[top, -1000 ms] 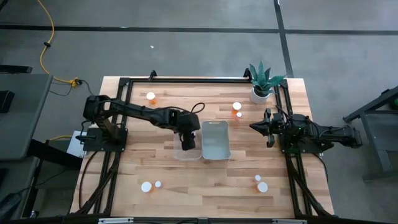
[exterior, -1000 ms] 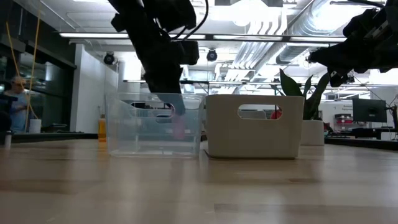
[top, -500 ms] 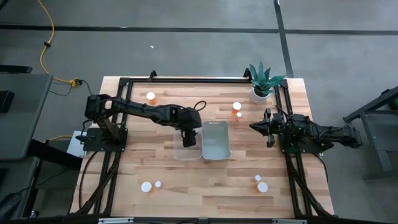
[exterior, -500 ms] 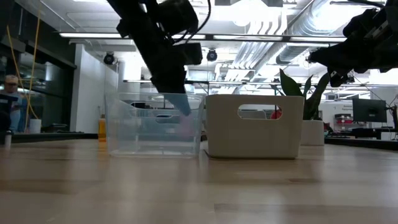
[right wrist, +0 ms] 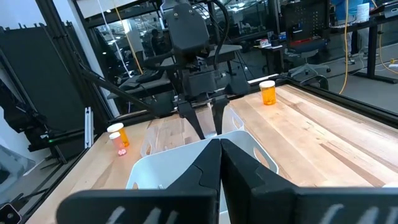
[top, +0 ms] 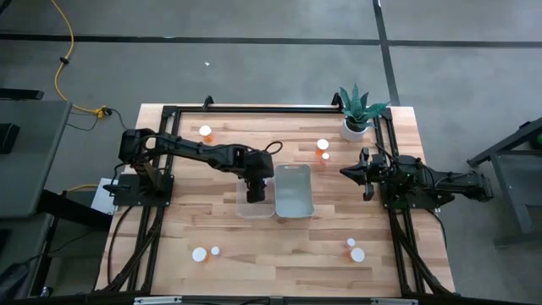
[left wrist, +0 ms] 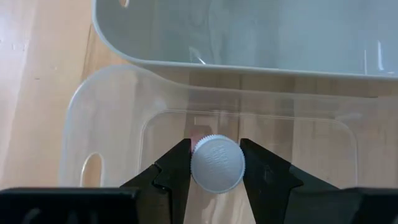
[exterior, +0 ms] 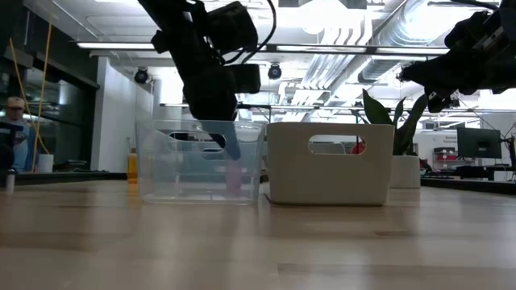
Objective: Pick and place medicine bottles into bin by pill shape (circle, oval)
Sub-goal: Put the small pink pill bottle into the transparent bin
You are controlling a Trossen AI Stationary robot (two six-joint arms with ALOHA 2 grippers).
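My left gripper [top: 257, 193] reaches down into the clear bin [top: 251, 207] and is shut on a pink medicine bottle with a white cap [left wrist: 216, 163]. The bottle shows through the bin's wall in the low view [exterior: 234, 173]. The white bin [top: 293, 191] stands right beside the clear one. My right gripper [top: 345, 172] hovers shut and empty near the table's right side. Other bottles stand on the table: one at the far left [top: 205, 131], two at the far right [top: 322, 145], two near left [top: 199, 254], two near right [top: 358, 254]. My left gripper pinches the bottle between its two fingers [left wrist: 177, 168], at or just under the white cap's rim [left wrist: 196, 163]. The fingers come from above, pointing down. The bottle stands upright inside the clear bin, cap up; whether its bottom touches the bin's floor I cannot tell.
A white plant pot [top: 354, 128] with a green plant stands at the far right corner. Black frame rails run along the table's left, right and far sides. Bare wood lies between the bins and the near bottles. A person shows far off in the room [exterior: 14, 129].
My left gripper has swung a little toward the white bin and back, and has gone down a little inside the clear bin. It stays shut on the bottle, which now sits lower in the bin.
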